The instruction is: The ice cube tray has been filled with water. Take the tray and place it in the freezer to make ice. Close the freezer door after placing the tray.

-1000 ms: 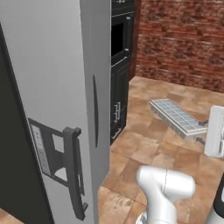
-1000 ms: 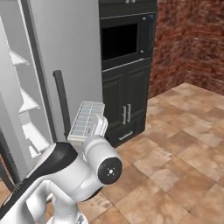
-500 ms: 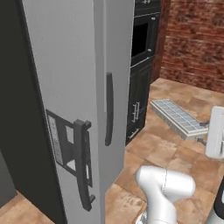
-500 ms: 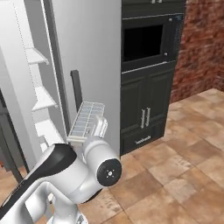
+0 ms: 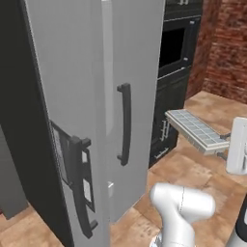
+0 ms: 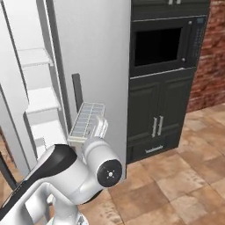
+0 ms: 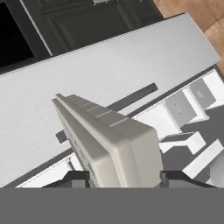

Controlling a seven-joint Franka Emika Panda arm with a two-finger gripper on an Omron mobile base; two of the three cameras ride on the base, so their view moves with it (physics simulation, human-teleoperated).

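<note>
The ice cube tray [image 5: 195, 130] is a pale grey grid tray held level in the air, its cells filled with bluish water [image 5: 189, 125]. My gripper [image 5: 230, 150] is shut on its right end. In the right base view the tray [image 6: 88, 120] hangs in front of the silver fridge, just right of the open freezer [image 6: 39, 101] with its white shelves. The freezer door [image 5: 58, 144], with its dispenser panel and dark bar handle, stands swung open on the left. In the hand view the tray [image 7: 109, 135] sits between my fingertips [image 7: 77, 177], and the freezer's shelves [image 7: 183, 109] lie beyond it.
The wider silver fridge door [image 5: 140, 72] with a dark handle [image 5: 124, 123] is shut. Black cabinets with a built-in oven [image 6: 165, 44] stand to the right of it. A brick wall [image 5: 226, 53] and a brown tiled floor [image 6: 184, 176] lie further right.
The whole picture has shifted: the base has moved, so the fridge and the oven cabinets now sit further right and look larger. The tray stays in my gripper.
</note>
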